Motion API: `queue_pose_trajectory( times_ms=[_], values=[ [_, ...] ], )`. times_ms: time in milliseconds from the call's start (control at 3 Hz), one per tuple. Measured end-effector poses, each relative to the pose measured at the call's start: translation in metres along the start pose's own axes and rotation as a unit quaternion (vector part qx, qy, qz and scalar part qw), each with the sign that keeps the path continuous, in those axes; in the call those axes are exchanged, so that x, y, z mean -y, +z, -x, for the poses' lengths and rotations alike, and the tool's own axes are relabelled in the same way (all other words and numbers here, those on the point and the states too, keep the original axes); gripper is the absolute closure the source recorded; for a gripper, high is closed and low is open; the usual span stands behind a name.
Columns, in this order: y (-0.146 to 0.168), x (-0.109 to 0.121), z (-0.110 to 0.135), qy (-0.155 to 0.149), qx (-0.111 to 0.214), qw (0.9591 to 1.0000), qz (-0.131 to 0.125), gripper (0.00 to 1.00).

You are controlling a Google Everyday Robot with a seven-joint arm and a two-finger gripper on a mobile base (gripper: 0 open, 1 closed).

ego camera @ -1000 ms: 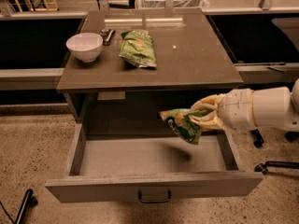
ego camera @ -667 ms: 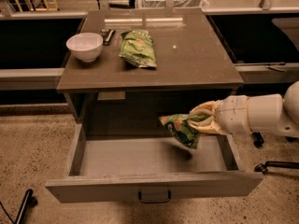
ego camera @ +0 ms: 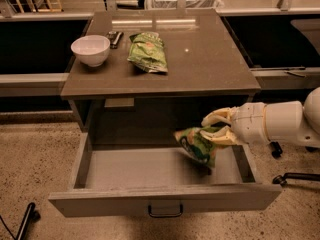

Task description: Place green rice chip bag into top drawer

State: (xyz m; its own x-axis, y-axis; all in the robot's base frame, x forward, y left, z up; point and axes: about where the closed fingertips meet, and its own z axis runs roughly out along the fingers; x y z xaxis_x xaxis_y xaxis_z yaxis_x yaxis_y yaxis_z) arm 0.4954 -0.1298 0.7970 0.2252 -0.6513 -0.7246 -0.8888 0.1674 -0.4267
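Note:
The green rice chip bag (ego camera: 196, 145) is bright green and glossy and is tilted over the right part of the open top drawer (ego camera: 165, 198). My gripper (ego camera: 214, 129) reaches in from the right on a white arm and is opening at the bag's upper right end. The bag's lower end is close above the drawer's floor; I cannot tell whether it touches. The drawer is pulled fully out, with a dark loop handle (ego camera: 165, 211) on its front.
On the tabletop (ego camera: 210, 59) lie a paler flat green bag (ego camera: 148, 51), a white bowl (ego camera: 90, 49) and a small dark object (ego camera: 114, 36). Dark counters stand left and right. A chair base (ego camera: 295, 176) is at the right on the speckled floor.
The bag has moved lower and slightly to the right, deeper into the drawer. The drawer and tabletop objects have not moved.

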Motion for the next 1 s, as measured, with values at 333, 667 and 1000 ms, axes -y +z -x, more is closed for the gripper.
queue_pose_trajectory(
  times_ms=[333, 667, 1000],
  values=[
    [0.000, 0.000, 0.000, 0.000, 0.000, 1.0000, 0.000, 0.07],
    [-0.033, -0.006, 0.034, -0.015, 0.017, 0.9993, 0.028, 0.00],
    [-0.033, -0.006, 0.034, -0.015, 0.017, 0.9993, 0.028, 0.00]
  ],
)
